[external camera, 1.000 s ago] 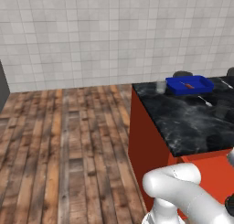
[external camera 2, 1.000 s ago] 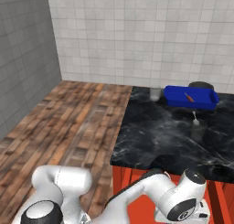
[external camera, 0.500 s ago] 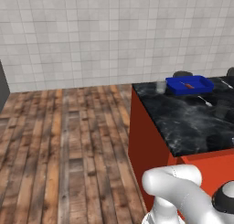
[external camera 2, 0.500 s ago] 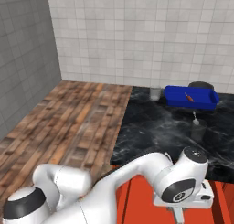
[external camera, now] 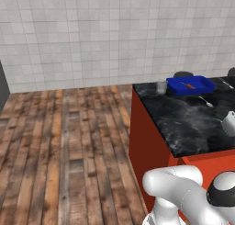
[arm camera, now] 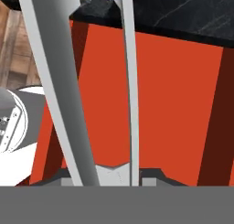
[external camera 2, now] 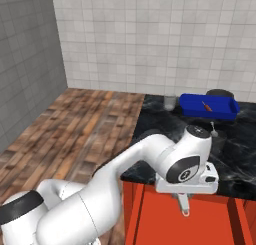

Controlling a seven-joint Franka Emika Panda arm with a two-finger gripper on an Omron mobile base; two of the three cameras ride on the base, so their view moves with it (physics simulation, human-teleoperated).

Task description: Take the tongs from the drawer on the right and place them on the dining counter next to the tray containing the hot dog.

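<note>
Pale grey tiled wall ahead of me, darker grey tiled wall on my left, warm wood-plank floor of mixed browns, even flat light, no strong shadows.

In the left base view the desk runs off the right edge, and a dark round thing behind the blue tray is mostly hidden by it. The hot dog in the tray is too small to make out beyond a thin reddish streak. In the right base view the pincer is largely covered by the hand's white body. In the hand view the tongs are cut off at the top edge.
</note>
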